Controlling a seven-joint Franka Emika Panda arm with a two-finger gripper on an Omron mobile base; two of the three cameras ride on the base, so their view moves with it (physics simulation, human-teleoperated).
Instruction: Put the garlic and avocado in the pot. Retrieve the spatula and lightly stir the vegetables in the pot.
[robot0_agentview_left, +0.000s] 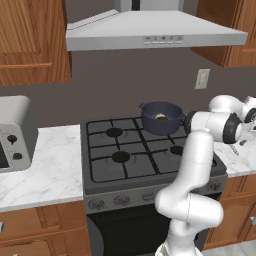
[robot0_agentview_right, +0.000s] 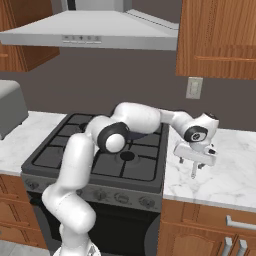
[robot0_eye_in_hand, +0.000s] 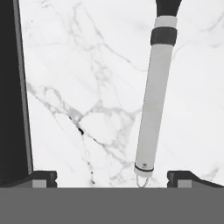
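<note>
The spatula (robot0_eye_in_hand: 153, 100) lies flat on the white marble counter (robot0_eye_in_hand: 78, 65), its grey handle running up to a black end (robot0_eye_in_hand: 167, 6). My gripper (robot0_eye_in_hand: 116, 179) hangs open just above it, and the handle's ringed tip sits between the two fingertips (robot0_eye_in_hand: 43, 177), closer to the right one. From the right base view, the gripper (robot0_agentview_right: 194, 162) points down at the counter right of the stove, with the spatula handle (robot0_agentview_right: 194, 173) under it. The dark blue-grey pot (robot0_agentview_left: 161, 120) stands on the back right burner. The vegetables (robot0_agentview_left: 161, 116) show as a small pale and brownish patch inside it.
The gas stove (robot0_agentview_left: 125, 150) lies left of the gripper, and its dark edge (robot0_eye_in_hand: 11, 87) runs down the left of the hand view. A grey appliance (robot0_agentview_left: 15, 132) stands on the left counter. A range hood (robot0_agentview_left: 150, 30) and wooden cabinets (robot0_agentview_right: 220, 35) hang overhead.
</note>
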